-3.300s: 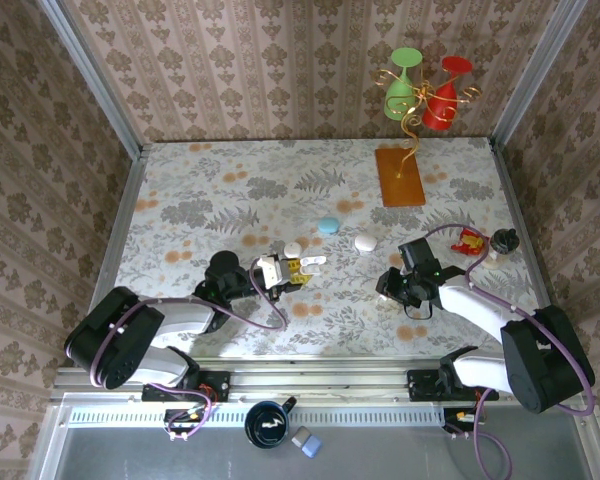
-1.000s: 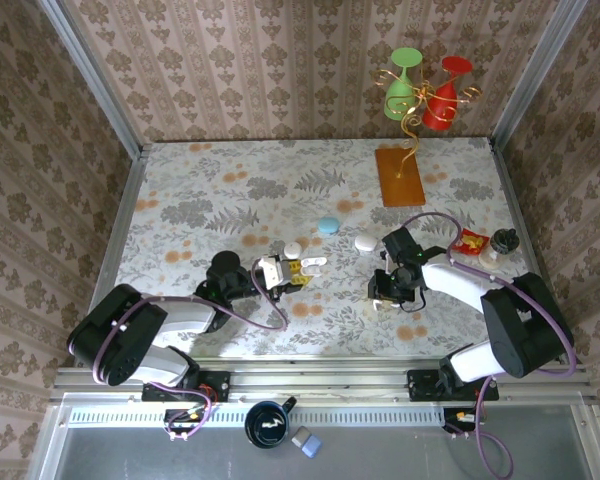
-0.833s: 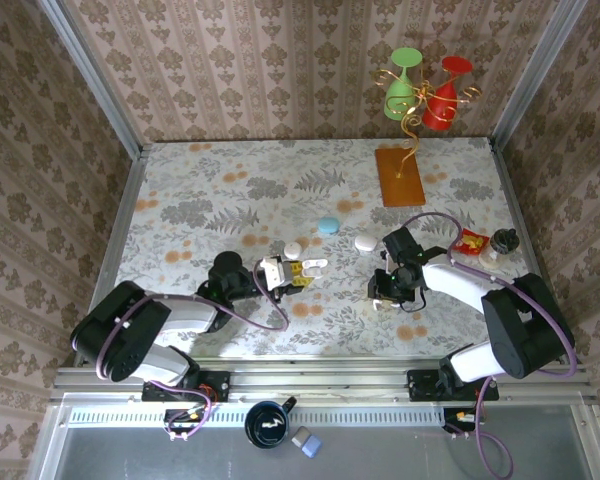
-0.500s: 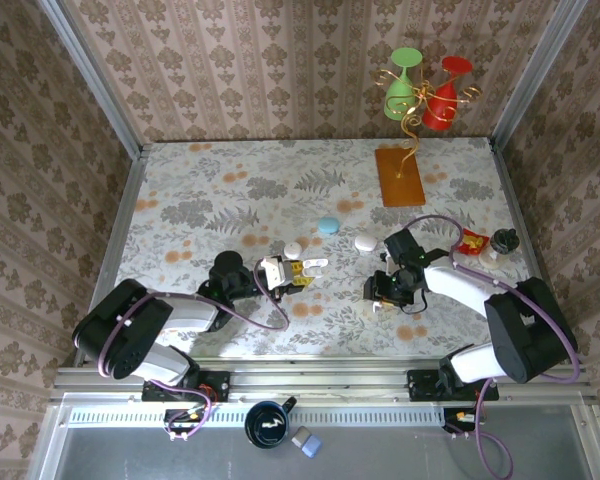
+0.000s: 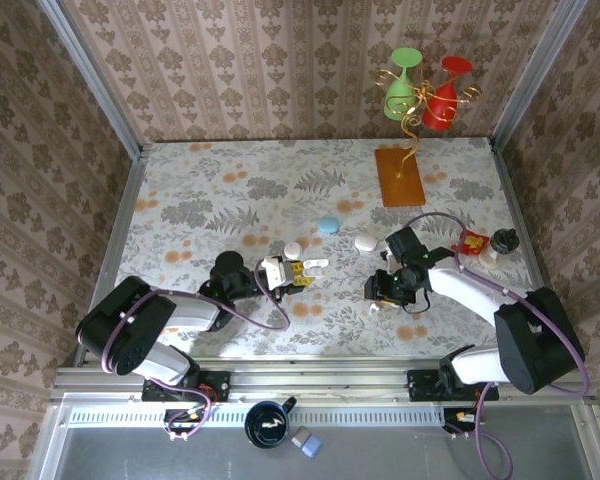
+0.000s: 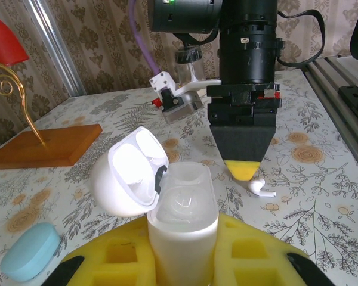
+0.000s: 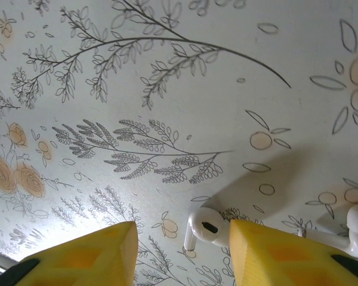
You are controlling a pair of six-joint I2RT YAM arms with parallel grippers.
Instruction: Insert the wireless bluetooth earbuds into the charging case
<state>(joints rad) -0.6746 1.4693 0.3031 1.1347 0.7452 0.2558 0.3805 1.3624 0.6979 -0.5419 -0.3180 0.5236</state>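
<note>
Top external shows a floral table [image 5: 230, 190] between wallpapered walls [image 5: 280, 60]. The left gripper [image 6: 182, 238] clamps the charging case [image 6: 182, 208]; the right gripper [image 7: 182, 250] stands parted around an earbud [image 7: 206, 229].

The top camera looks down from above and behind the arm bases, far enough off to take in the whole table [image 5: 200, 190]. The left wrist camera sits low and faces forward past the left gripper [image 6: 182, 256] and its case [image 6: 182, 208] toward the right gripper [image 6: 246, 170]. The right wrist camera looks steeply down, close over the cloth. Both wrist views share the earbud [image 7: 206, 229] beneath the right gripper.
</note>
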